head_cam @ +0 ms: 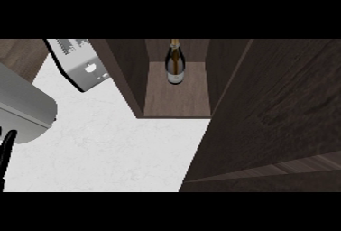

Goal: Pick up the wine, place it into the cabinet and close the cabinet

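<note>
The wine bottle (174, 63), dark with a gold neck and a pale label, stands inside the open dark wood cabinet (177, 101), toward the back of its floor. No hand touches it. The cabinet's door (279, 117) is swung open and fills the right side of the head view. My left forearm (23, 106) comes in at the left edge, and the black fingers of the left hand (7, 151) run straight along that edge, far from the bottle. My right hand does not show.
A grey appliance (83, 67) with white markings lies on the white counter (113, 149) just left of the cabinet's side wall. A strip of wood surface shows at the top left corner.
</note>
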Controlling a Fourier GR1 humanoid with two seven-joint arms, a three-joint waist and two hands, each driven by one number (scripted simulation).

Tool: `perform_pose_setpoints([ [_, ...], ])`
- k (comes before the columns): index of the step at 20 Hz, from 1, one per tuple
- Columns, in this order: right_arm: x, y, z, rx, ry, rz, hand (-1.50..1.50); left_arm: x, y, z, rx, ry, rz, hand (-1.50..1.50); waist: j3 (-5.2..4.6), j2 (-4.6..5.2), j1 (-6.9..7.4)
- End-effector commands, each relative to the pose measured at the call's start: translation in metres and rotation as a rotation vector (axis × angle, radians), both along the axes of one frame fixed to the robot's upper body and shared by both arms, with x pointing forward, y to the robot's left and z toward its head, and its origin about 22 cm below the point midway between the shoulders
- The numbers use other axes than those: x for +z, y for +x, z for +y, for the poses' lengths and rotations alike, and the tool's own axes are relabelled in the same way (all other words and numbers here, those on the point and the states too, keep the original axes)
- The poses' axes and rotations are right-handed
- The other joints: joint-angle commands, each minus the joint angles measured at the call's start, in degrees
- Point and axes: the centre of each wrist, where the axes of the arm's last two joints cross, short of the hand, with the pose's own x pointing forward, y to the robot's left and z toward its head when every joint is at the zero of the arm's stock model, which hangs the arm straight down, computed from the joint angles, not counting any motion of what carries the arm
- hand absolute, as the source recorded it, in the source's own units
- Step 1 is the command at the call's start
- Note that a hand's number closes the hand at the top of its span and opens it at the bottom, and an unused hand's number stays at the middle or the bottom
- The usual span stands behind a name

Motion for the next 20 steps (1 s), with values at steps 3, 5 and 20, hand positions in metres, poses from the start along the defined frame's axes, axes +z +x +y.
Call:
perform_pose_setpoints([
  [3, 0.008, -0.021, 0.034, 0.11, 0.066, -0.091, 1.5, 0.016, 0.004, 0.014, -0.015, 0.01, -0.015, -1.5, -0.04, -0.09, 0.4],
  [5, 0.016, -0.023, 0.031, 0.099, 0.067, -0.117, 1.5, 0.011, 0.009, 0.017, -0.021, 0.005, -0.006, -1.5, -0.15, -0.04, 0.09],
  [20, 0.024, 0.017, 0.086, 0.0, 0.016, -0.184, 1.5, 0.007, 0.022, 0.019, -0.098, -0.059, 0.025, -1.5, -0.21, 0.5, 1.69],
])
